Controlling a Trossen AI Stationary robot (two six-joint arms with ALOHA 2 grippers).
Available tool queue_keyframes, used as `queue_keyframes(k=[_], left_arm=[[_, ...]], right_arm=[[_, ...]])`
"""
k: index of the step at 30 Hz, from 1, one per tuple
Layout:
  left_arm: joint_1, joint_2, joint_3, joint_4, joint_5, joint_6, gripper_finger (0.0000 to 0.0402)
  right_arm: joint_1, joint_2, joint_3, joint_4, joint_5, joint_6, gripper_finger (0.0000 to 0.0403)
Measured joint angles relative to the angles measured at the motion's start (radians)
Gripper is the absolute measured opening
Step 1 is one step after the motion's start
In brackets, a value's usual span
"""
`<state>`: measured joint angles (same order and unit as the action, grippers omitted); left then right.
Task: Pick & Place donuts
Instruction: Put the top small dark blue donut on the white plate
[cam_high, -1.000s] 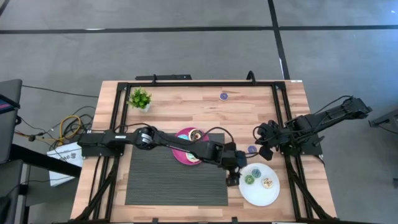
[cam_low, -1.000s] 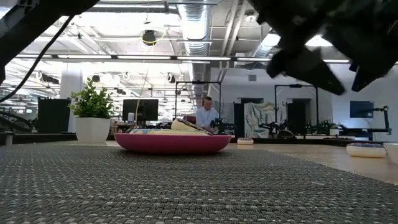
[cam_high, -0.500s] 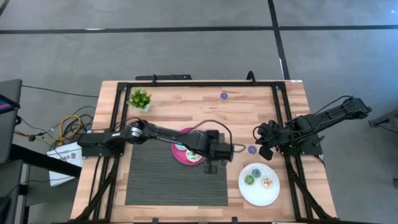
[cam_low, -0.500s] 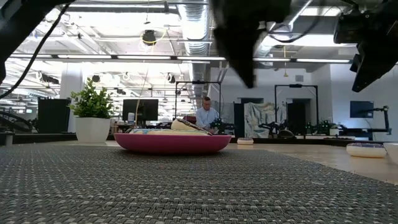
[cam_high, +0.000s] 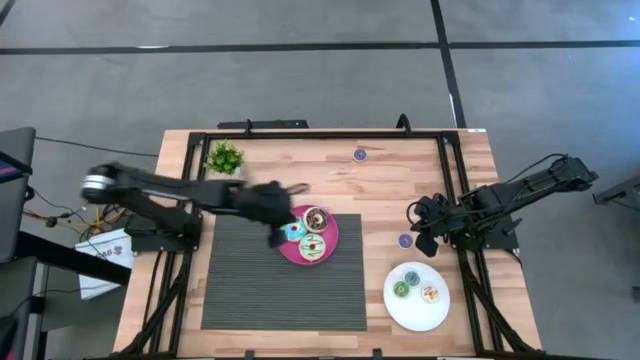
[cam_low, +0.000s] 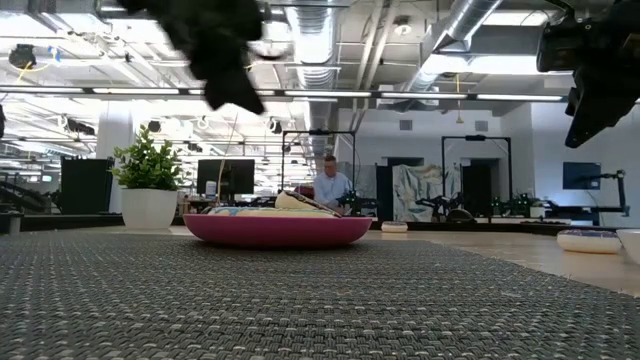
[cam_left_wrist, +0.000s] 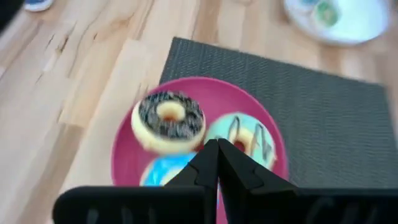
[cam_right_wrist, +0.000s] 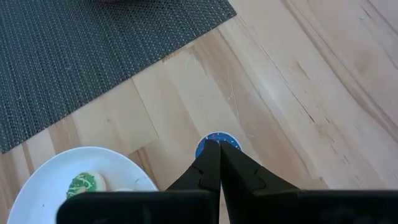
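A pink plate (cam_high: 328, 240) on the dark mat holds three donuts: chocolate (cam_left_wrist: 168, 121), green-cream (cam_left_wrist: 245, 138) and blue (cam_left_wrist: 163, 173). My left gripper (cam_high: 276, 237) hangs shut and empty above the plate's left rim, high over the table (cam_low: 228, 60). A white plate (cam_high: 420, 312) at the near right holds a bluish donut (cam_high: 411, 277), a green one (cam_high: 401, 290) and a cream one (cam_high: 430, 294). A purple donut (cam_right_wrist: 217, 140) lies on the wood. My right gripper (cam_right_wrist: 219, 148) hovers shut just above it, well clear of it in the low view (cam_low: 596, 95).
Another purple donut (cam_high: 359, 154) lies near the table's far edge. A small potted plant (cam_high: 225, 158) stands at the far left corner. A black frame (cam_high: 300, 133) runs round the table. A person sits in the room behind.
My left gripper has gone from beside the white plate toward the table's left, across the mat to the pink plate's left rim. It has risen on the way and shut with nothing in it. The donuts have stayed in place.
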<state>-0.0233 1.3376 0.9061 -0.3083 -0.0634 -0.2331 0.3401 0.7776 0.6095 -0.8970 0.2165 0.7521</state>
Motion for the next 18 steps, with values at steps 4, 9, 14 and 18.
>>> queue_keyframes(k=[4,9,14,18], left_arm=[[0.004,-0.279,-0.245,0.114,0.003,-0.018,0.0],[0.004,-0.597,-0.471,0.231,-0.002,0.014,0.0],[0.004,-0.85,-0.622,0.314,-0.001,0.116,0.0],[0.004,-1.011,-0.691,0.33,0.022,0.167,0.0]], right_arm=[[0.0,0.0,0.0,0.007,0.0,0.0,0.0],[0.0,0.0,0.0,0.023,0.0,0.0,0.0],[-0.001,0.001,0.0,0.024,0.002,0.0,0.0],[-0.002,0.001,0.0,0.024,0.006,0.0,0.0]])
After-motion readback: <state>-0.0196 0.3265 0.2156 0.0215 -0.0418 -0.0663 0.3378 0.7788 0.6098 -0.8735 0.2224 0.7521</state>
